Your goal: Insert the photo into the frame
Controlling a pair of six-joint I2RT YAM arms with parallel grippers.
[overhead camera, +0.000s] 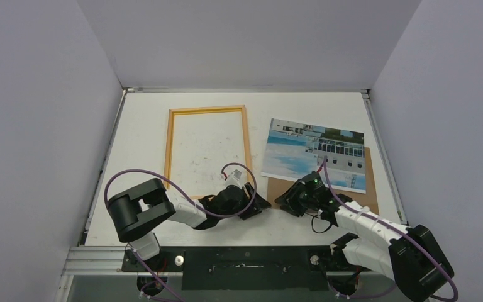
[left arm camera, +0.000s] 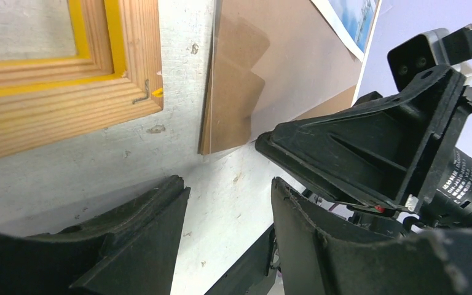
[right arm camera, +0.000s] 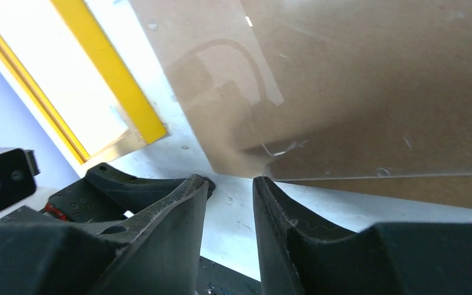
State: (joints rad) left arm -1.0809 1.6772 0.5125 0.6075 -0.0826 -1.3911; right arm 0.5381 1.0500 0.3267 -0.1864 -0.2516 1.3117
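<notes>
Looking down from above, found the frame [overhead camera: 170, 145] lying flat toward the back left of the white, scuffed surface [overhead camera: 139, 126]: a thin upright rectangle of pale orange wood, holding nothing inside but bare surface. Made out, from the left wrist, coarse straight grain on its near corner, a yellow band along the inner edge and a small bent metal tab [left arm camera: 141, 92] on the wood.

Placed the photo [overhead camera: 314, 154] to the right of the frame and apart from it, face up and slightly askew: a thin glossy print of a white building against blue sky and water. Noted it resting on a brown backing board [overhead camera: 372, 182], flat and matt, covering the board's far part and overhanging its far edge. Picked up, in both wrist views, a shiny see-through layer over the board's near left corner, with reflections on it; could not tell what sort of sheet.

Found the left jaws low over the surface just near of the frame's near right corner, black fingers [left arm camera: 135, 233] rough-edged and moderately apart, gripping nothing, only white surface in the gap. Found the right jaws at the board's near left corner, fingers [right arm camera: 160, 233] parted by a narrow gap, tips just short of that corner, nothing clamped between them. Saw the two sets of jaws near each other, tips facing.
</notes>
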